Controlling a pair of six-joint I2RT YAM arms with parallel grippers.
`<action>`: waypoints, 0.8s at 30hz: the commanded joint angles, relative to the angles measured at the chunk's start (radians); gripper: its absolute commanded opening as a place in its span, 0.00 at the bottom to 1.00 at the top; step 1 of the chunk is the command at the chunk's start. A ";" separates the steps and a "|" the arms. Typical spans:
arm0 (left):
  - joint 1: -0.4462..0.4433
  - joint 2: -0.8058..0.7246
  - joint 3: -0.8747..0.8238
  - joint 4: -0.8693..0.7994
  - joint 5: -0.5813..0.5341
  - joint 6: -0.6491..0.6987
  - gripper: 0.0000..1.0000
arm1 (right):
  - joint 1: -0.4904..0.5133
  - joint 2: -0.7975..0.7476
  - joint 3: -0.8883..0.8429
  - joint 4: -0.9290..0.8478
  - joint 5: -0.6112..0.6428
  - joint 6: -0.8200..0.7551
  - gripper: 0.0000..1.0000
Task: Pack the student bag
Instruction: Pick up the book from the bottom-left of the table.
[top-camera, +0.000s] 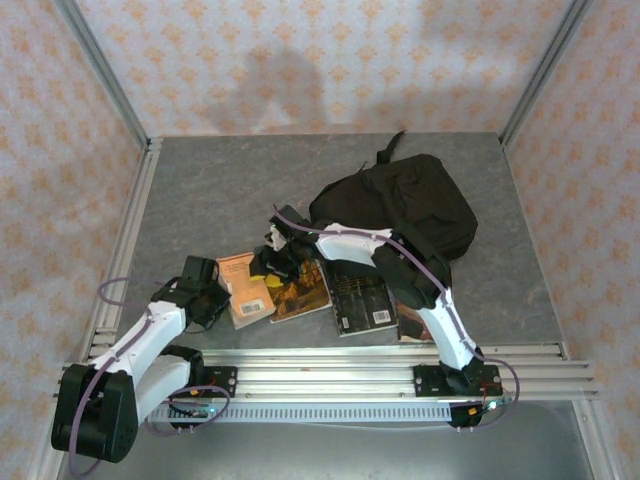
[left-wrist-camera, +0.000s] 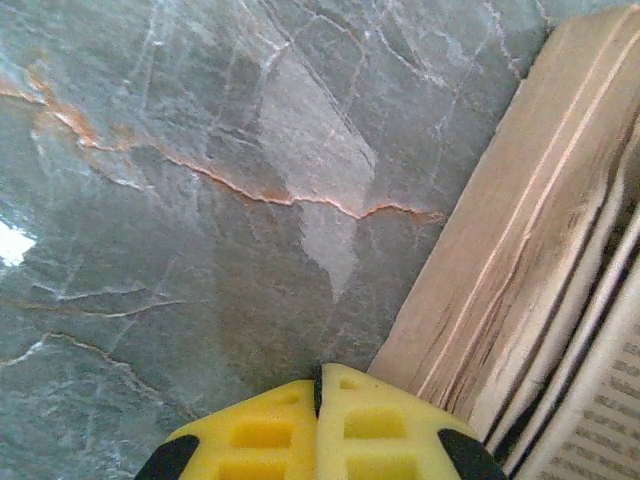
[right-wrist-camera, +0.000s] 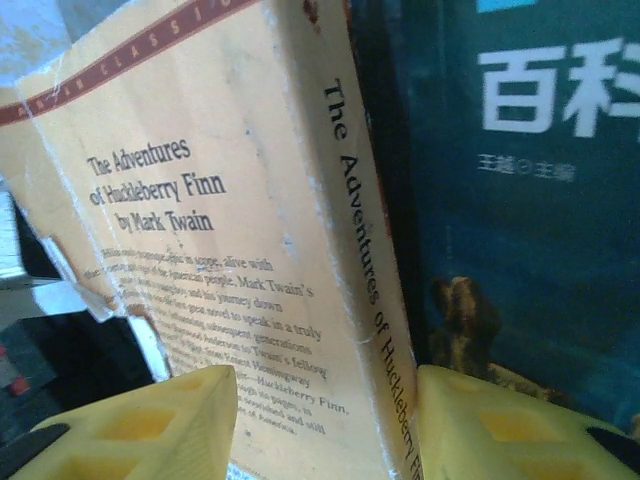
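Yellow pads of the left tool (left-wrist-camera: 320, 390) sat pressed together with nothing between them. They hung low over the grey worktop (left-wrist-camera: 200, 200), just beside the page edge of a tan paperback (right-wrist-camera: 230, 230). Further in, the right tool (right-wrist-camera: 327, 390) stood about half open astride that paperback, one pad by its back cover and the other at its spine. We could not tell whether the pads were pressing on it.

We judged the step in hand to be taking this book up for the student bag (top-camera: 400, 205), which lay at the far right of the worktop, well apart from the left tool. To do it well, we thought the pads should close squarely on the book, deep enough past the spine that it could not pivot. The lift should then go straight up, so the dark-blue book (right-wrist-camera: 520, 200) just to the right was not dragged.

From overhead we counted four books, one half hidden under the right arm (top-camera: 400, 262), one bag and two tools.
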 joint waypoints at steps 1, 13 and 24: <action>-0.013 0.031 -0.069 0.257 0.116 -0.003 0.00 | 0.032 -0.088 0.000 0.165 -0.120 0.059 0.48; -0.013 -0.017 -0.074 0.223 0.115 0.002 0.00 | 0.031 -0.136 -0.059 0.192 -0.119 0.067 0.48; -0.013 0.002 -0.088 0.249 0.113 0.000 0.00 | 0.062 -0.055 -0.104 0.375 -0.151 0.174 0.48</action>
